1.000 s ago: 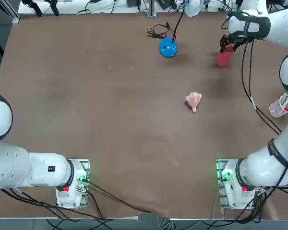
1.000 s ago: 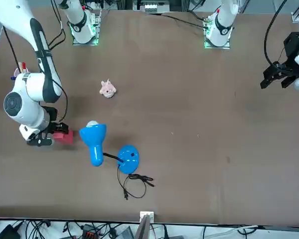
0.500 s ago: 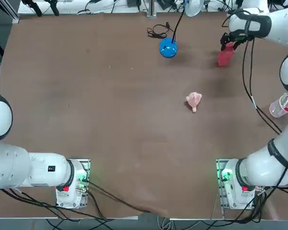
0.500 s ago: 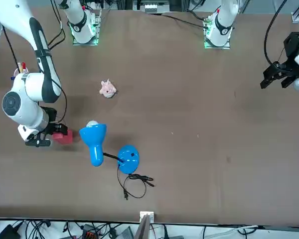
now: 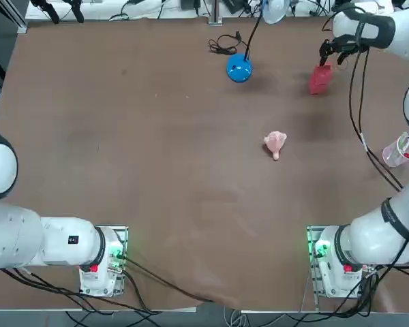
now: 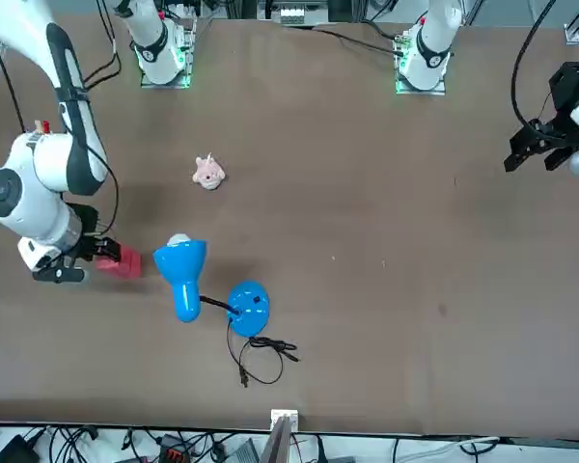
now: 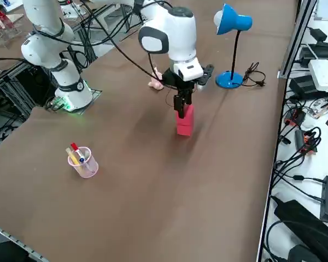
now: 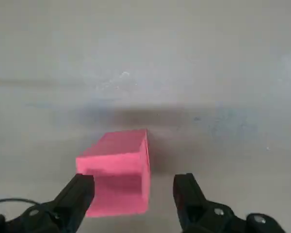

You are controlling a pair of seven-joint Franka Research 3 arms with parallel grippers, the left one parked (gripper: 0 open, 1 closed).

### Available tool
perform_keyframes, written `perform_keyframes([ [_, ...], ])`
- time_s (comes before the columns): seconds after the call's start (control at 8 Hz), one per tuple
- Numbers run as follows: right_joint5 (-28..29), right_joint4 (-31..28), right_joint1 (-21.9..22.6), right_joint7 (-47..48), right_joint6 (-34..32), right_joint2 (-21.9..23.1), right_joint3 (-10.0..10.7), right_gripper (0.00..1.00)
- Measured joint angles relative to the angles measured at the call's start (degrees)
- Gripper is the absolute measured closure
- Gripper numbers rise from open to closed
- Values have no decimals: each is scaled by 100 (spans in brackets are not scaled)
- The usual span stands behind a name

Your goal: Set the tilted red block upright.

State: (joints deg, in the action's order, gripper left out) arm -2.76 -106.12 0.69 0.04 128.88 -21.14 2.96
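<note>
- Red block (image 7: 185,120) stands on end on the tabletop (image 5: 157,170), far right corner area on the robot's side, well apart from the blue lamp base (image 5: 238,68) and the pale pink lumpy object (image 5: 275,144).
- Side view: block looks upright, no obvious lean. Top view (image 5: 320,78) shows it free of the fingers.
- Right gripper (image 8: 134,194) sits just above and slightly behind the block; jaws apart, nothing between them. Wrist view: fingers straddle the block's top with a gap on one side.
- Change vs 1.0 s ago: gripper was down on the block's top end, now lifted up and away toward the table edge (image 5: 330,49). Block has barely shifted.
- Read: release done, arm retreating. Task looks essentially complete, provided the block holds.
- Surface: plain brown mat, flat, bare around the block.
- Blue desk lamp (image 7: 232,22) with a coiled cord (image 6: 261,357) on the far edge; clear cup with pens (image 7: 82,161) near the right side.
- Room: cables and gear along the table edges; nobody in view.
</note>
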Motion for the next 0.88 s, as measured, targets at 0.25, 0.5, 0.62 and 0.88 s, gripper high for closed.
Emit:
perform_keyframes([
  [0.25, 1, 164, 15, 21, -330, 170, -27, 0],
  [0.5, 1, 439, 19, 24, -715, 271, -60, 0],
  [0.62, 1, 652, 20, 24, -1023, 338, -66, 0],
  [0.88, 2, 1070, 20, 24, -1619, 613, -68, 0],
])
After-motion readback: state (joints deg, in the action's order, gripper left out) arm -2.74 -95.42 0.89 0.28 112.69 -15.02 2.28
